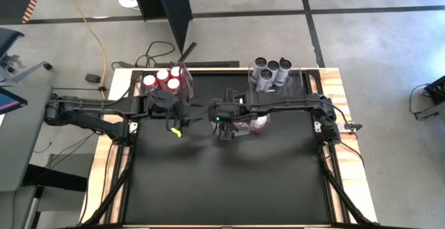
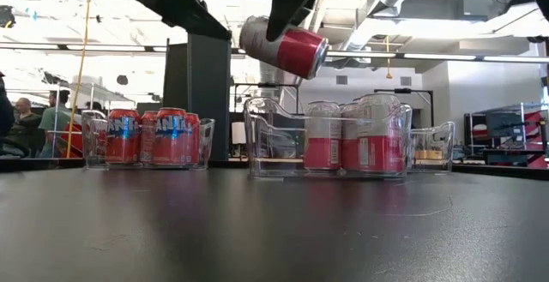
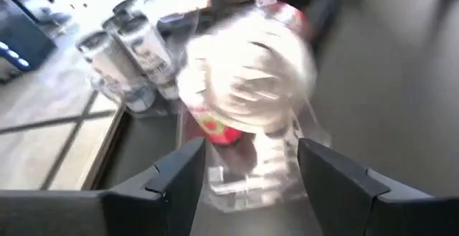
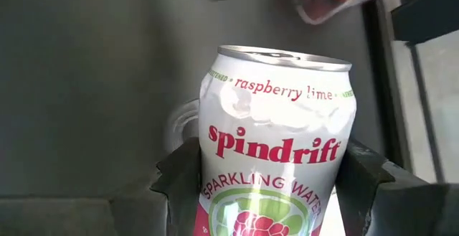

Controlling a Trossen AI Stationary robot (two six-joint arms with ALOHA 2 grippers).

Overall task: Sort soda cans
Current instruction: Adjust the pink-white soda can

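Right gripper (image 4: 269,175): jaws closed on a pink-and-white can (image 4: 276,132), one dark finger pressed to each side of its lower body. The label reads "spindrift", "raspberry lime". In the low view this held can (image 2: 283,46) hangs clear of the table (image 2: 274,222), tilted well over with its top toward the left of that picture. It is above and slightly left of the clear middle bin (image 2: 257,141). In the high view the right gripper (image 1: 226,121) sits near the table's centre, just beside that bin.

Left gripper (image 3: 247,175): jaws moderately apart, nothing between the fingers (image 3: 176,186). It faces a blurred white can and clear plastic beyond. In the high view the left gripper (image 1: 177,121) hangs just left of the right gripper, close but apart from it.

Sorted cans:
- Pink-and-white cans (image 2: 356,141) stand upright in the middle bin.
- Red cans (image 1: 165,81) stand upright in a clear bin (image 2: 204,141) at the far left corner of the table.
- Grey cans (image 1: 271,71) stand upright in a bin at the far edge, right of centre; the left wrist view also shows them (image 3: 129,46).
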